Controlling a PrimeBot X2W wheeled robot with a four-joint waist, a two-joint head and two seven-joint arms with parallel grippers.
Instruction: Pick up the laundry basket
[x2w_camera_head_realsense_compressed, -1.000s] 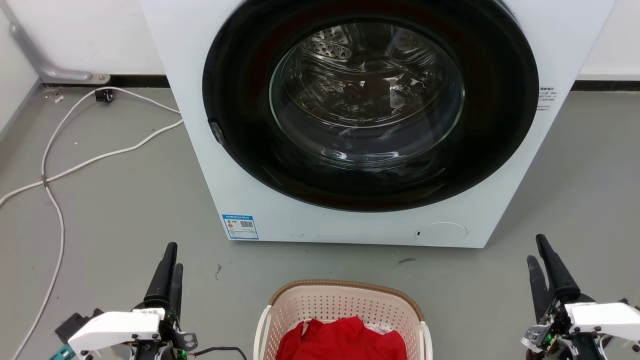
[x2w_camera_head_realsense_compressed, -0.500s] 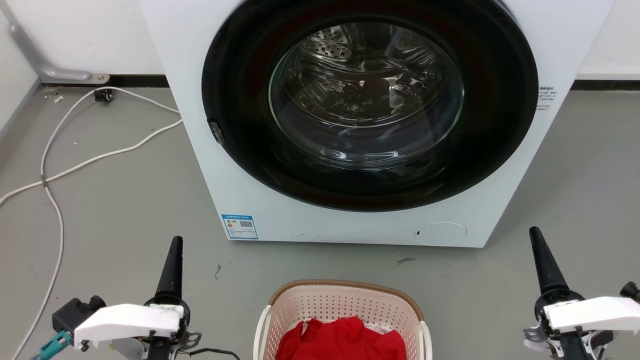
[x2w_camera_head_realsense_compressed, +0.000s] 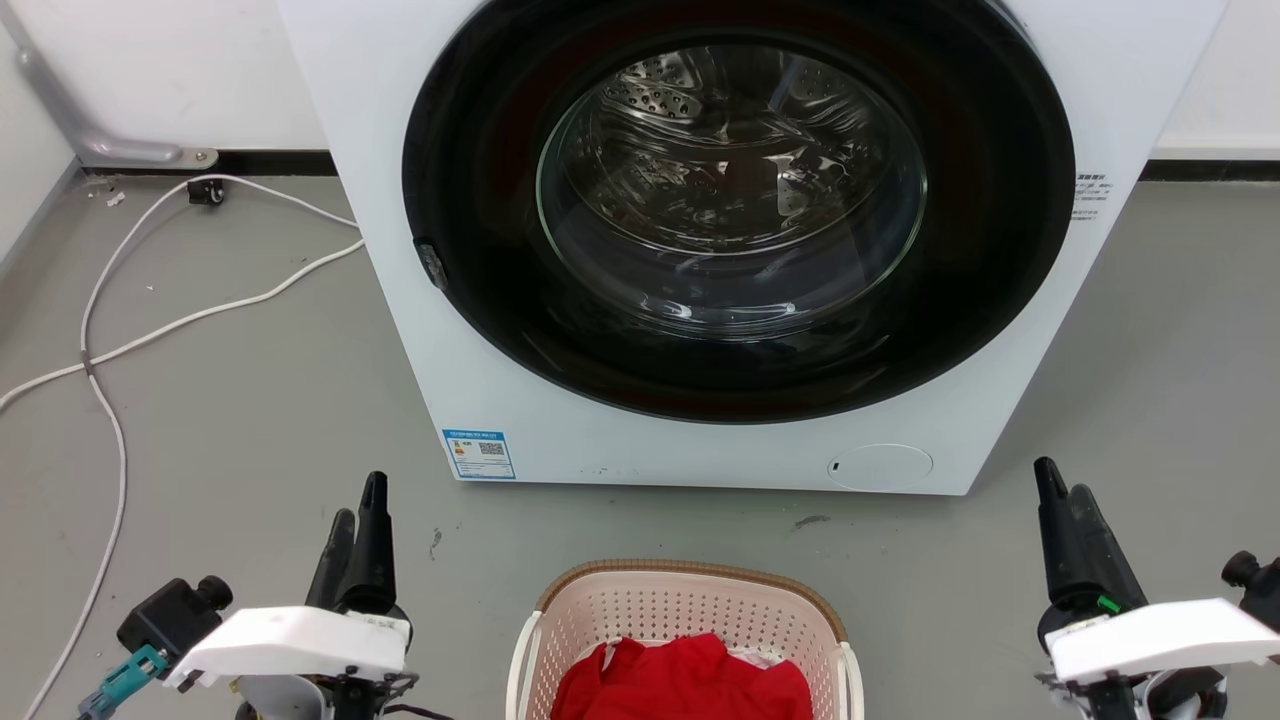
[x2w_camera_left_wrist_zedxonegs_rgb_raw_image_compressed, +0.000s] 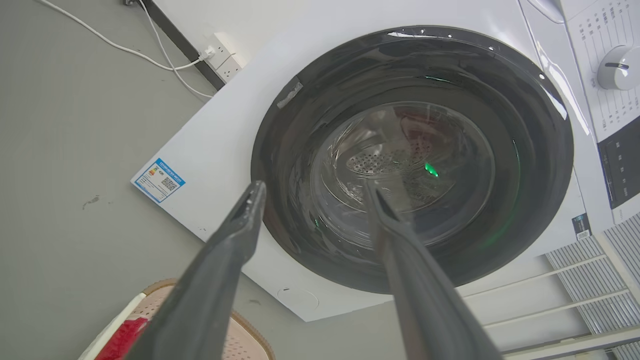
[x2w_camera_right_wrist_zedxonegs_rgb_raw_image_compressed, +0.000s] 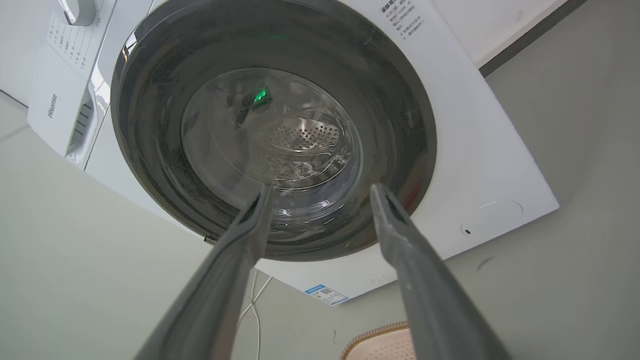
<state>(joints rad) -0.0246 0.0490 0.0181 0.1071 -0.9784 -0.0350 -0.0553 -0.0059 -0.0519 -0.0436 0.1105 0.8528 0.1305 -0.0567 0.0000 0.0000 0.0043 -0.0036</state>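
Observation:
The laundry basket (x2w_camera_head_realsense_compressed: 690, 572) stands on the grey floor at the bottom centre of the head view, pale pink with perforated walls, a brown rim and white side handles. A red garment (x2w_camera_head_realsense_compressed: 685, 680) lies in it. My left gripper (x2w_camera_head_realsense_compressed: 360, 498) hovers to the basket's left and my right gripper (x2w_camera_head_realsense_compressed: 1058, 480) to its right, both apart from it and pointing at the washer. In the left wrist view the left gripper (x2w_camera_left_wrist_zedxonegs_rgb_raw_image_compressed: 315, 186) is open and empty, with the basket (x2w_camera_left_wrist_zedxonegs_rgb_raw_image_compressed: 245, 336) at the lower left. The right gripper (x2w_camera_right_wrist_zedxonegs_rgb_raw_image_compressed: 321, 187) is also open, with the basket's rim (x2w_camera_right_wrist_zedxonegs_rgb_raw_image_compressed: 380, 334) showing at the bottom edge.
A white front-loading washing machine (x2w_camera_head_realsense_compressed: 500, 400) with a dark round glass door (x2w_camera_head_realsense_compressed: 735, 200) stands just beyond the basket. White cables (x2w_camera_head_realsense_compressed: 110, 420) trail across the floor at the left. Bare grey floor lies on both sides of the basket.
Both wrists have rolled and both grippers have shifted slightly inward toward the basket. The basket and washer have not moved.

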